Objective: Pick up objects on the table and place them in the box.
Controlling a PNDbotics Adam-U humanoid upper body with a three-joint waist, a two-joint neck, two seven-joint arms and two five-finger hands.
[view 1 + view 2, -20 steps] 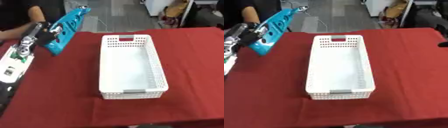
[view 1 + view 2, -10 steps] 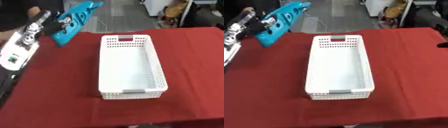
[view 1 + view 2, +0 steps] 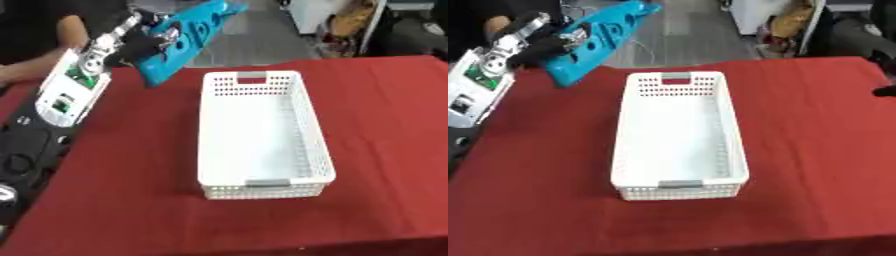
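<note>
The red table [image 3: 385, 150] carries just the white perforated box [image 3: 262, 135], sitting empty near the middle, long axis running away from the robot. The left arm comes in from the lower left, and the left hand [image 3: 131, 42] has its fingers curled round the lower part of a long blue object [image 3: 184, 32], held up in the air beyond the box's far-left corner, not over it yet.

Honestly the risk I see: that blue thing is long and gripped near one end, so most of it sticks out past the hand. It could swing or pivot in the grip on the way over, or its low end could clip the box's rim and shove the box.

It's tilted, long axis going diagonal: top end up and to the right, away from the robot, bottom end down-left. It'd probably need lining up with the box's length to go in flat.

Only a dark sliver shows at the right edge of the right eye view, possibly the right hand [image 3: 883, 91]; can't tell what its fingers are doing.
</note>
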